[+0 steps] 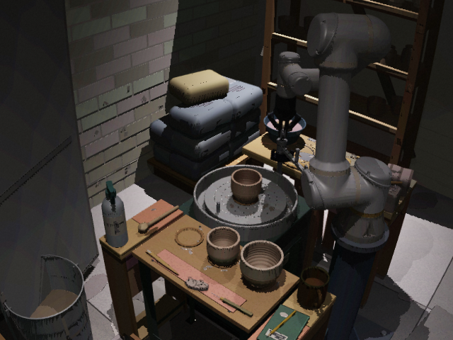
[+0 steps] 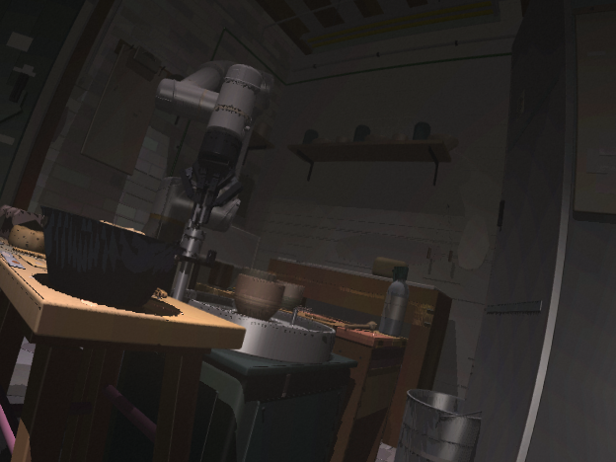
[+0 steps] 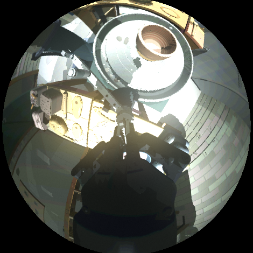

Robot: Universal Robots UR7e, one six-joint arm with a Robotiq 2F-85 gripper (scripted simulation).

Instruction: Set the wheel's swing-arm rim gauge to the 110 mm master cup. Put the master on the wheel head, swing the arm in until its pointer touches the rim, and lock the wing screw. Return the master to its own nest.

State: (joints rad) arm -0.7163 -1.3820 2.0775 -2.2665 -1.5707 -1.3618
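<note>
The master cup (image 1: 246, 185) (image 2: 258, 296) (image 3: 156, 41), a brown ribbed clay cup, stands upright on the grey wheel head (image 1: 246, 201) inside the splash pan. Behind the pan rises the gauge post (image 1: 280, 157) (image 2: 185, 266), and its thin arm (image 1: 294, 160) (image 3: 92, 82) points away from the cup. The wing screw (image 2: 200, 219) (image 3: 124, 122) on top of the post is gripped by my gripper (image 1: 282, 138) (image 2: 201, 211) (image 3: 124, 132), which comes straight down on it, closed. Two other cups (image 1: 223, 244) (image 1: 261, 261) sit in nests on the front table beside an empty ring-shaped nest (image 1: 189, 236).
A stack of clay bags (image 1: 208, 117) fills the back left by the brick wall. A dark bowl (image 1: 284, 126) (image 2: 107, 256) sits on the side bench right behind the post. A spray bottle (image 1: 114, 216), a metal bucket (image 1: 47, 296) and a mug (image 1: 313, 285) stand around the front table.
</note>
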